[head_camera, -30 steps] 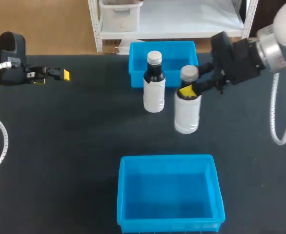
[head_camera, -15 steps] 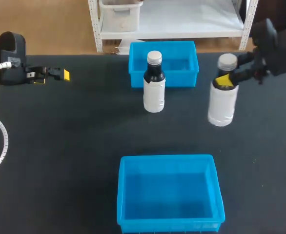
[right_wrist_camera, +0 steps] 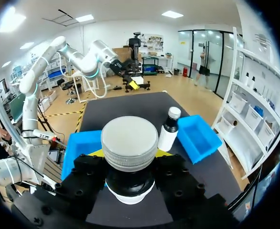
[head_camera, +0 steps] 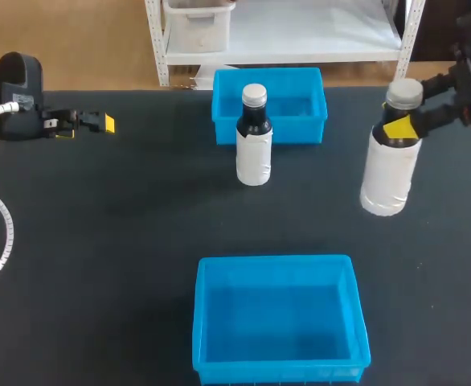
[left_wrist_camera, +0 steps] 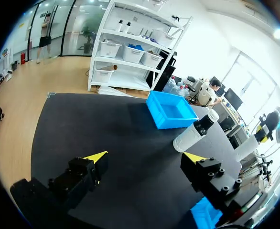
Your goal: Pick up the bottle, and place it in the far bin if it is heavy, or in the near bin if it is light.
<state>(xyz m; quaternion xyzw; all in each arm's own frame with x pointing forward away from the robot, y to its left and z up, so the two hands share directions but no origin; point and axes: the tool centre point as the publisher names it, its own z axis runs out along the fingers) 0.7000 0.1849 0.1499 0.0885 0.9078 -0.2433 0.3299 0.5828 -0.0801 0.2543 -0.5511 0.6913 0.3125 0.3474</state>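
Right now the right end effector (head_camera: 402, 127) is clenched on the neck of the bottle (head_camera: 388, 165), one yellow-tipped finger on each side just under the grey cap (head_camera: 404, 92). The bottle is upright, with a white label around its body, and is held close to the right edge of the counter (head_camera: 99, 241), about level with the far bin's front. Its base is off the counter. In the right wrist view the cap (right_wrist_camera: 130, 142) fills the space between the two black fingers of the right end effector (right_wrist_camera: 130, 155), with slivers of yellow showing on either side.

A second bottle (head_camera: 254, 137), dark-necked with a white label and grey cap, stands upright just in front of the far bin (head_camera: 296, 133), which is blue and sits at the middle of the counter's far edge. The near bin (head_camera: 280, 371), also blue and larger in the head view, sits at the middle of the near edge, well apart from both bottles. From the right wrist, the second bottle (right_wrist_camera: 168, 130) stands between the near bin (right_wrist_camera: 82, 143) and the far bin (right_wrist_camera: 197, 138).

The left end effector (head_camera: 91, 122) hangs near the far left corner of the counter. In its own wrist view the left end effector (left_wrist_camera: 147, 157) is released, fingers wide apart with only bare counter between them.
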